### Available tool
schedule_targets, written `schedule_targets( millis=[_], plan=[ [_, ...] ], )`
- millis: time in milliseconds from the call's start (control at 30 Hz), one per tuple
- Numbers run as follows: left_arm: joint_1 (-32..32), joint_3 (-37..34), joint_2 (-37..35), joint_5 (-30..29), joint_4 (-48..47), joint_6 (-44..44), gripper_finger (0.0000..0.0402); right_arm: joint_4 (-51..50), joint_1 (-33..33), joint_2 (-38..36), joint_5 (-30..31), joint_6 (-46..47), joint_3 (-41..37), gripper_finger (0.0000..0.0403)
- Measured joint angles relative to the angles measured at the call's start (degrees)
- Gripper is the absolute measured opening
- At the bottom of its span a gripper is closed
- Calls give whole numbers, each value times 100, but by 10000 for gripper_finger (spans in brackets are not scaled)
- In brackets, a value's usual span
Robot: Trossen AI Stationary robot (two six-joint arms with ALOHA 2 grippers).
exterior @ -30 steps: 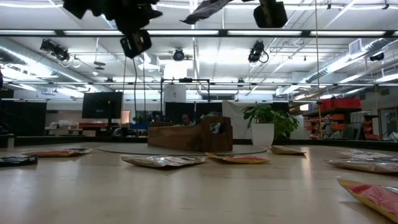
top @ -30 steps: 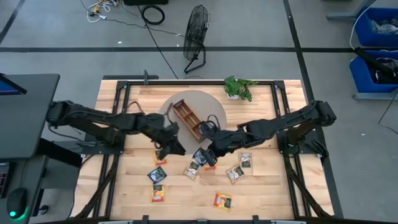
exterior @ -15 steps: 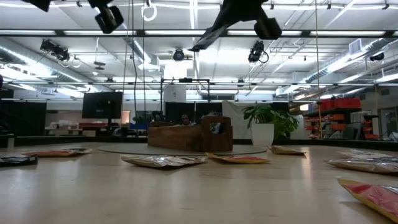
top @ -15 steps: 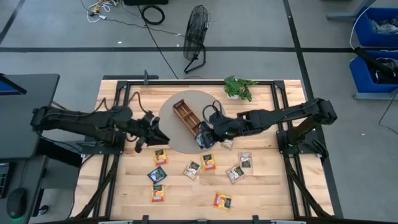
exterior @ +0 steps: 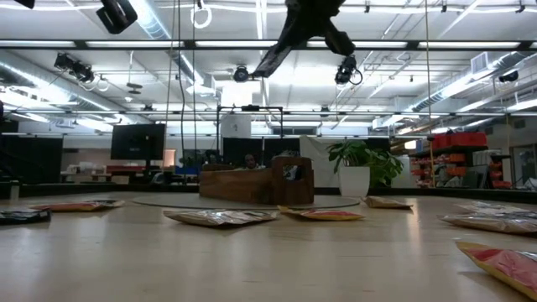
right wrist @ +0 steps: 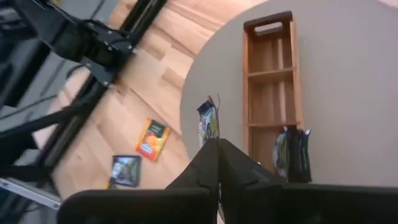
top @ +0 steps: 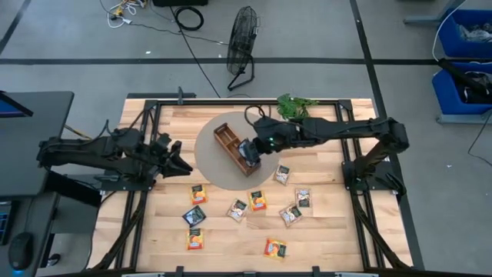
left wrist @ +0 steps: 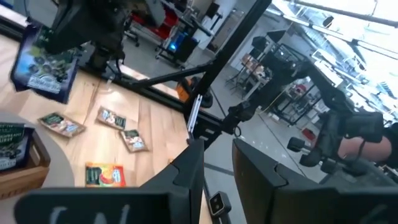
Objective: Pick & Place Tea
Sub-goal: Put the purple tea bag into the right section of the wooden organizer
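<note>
Right gripper [top: 247, 151] raised over the near end of the wooden tray [top: 227, 141], fingers pinched tight on a dark blue sachet [top: 246, 149]; in the right wrist view the sachet [right wrist: 208, 124] hangs edge-on from the fingertips, above the grey mat [right wrist: 348, 93] just beside the tray [right wrist: 270, 74]. One dark sachet [right wrist: 292, 154] already stands in the tray's end compartment; the other two compartments show bare wood. Low view: the held sachet [exterior: 270, 62] is well above the table, tilted. Left gripper [top: 178, 158] waits at the left side of the table [top: 323, 231], off the mat, jaws partly apart with nothing between them in the left wrist view [left wrist: 214, 163]. Remaining tea lies flat on the bare wood nearer the front edge: a dark one [top: 196, 205], orange ones [top: 196, 239] [top: 274, 248] [top: 258, 201], pale ones [top: 237, 208] [top: 290, 215] [top: 304, 198], and one [top: 282, 175] just off the mat edge. Small plant [top: 294, 108] stands at the far edge of the table, behind the right arm
</note>
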Motion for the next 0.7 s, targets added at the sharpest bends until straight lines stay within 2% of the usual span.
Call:
schedule_targets(
  millis=[233, 333, 467, 700],
  plan=[
    [0, 0, -106, -47, -89, -9, 87, -1448, -224, 1022, -200, -544, 1354, 0],
    [0, 0, -91, -48, -117, -8, 87, -1689, -283, 1377, -333, -663, 1699, 0],
    [0, 0, -88, -48, -115, -7, 87, -1704, -290, 1663, -500, -731, 1796, 0],
    [0, 0, -88, -48, -113, -7, 87, -1869, -289, 2021, -396, -910, 1802, 0]
  ],
)
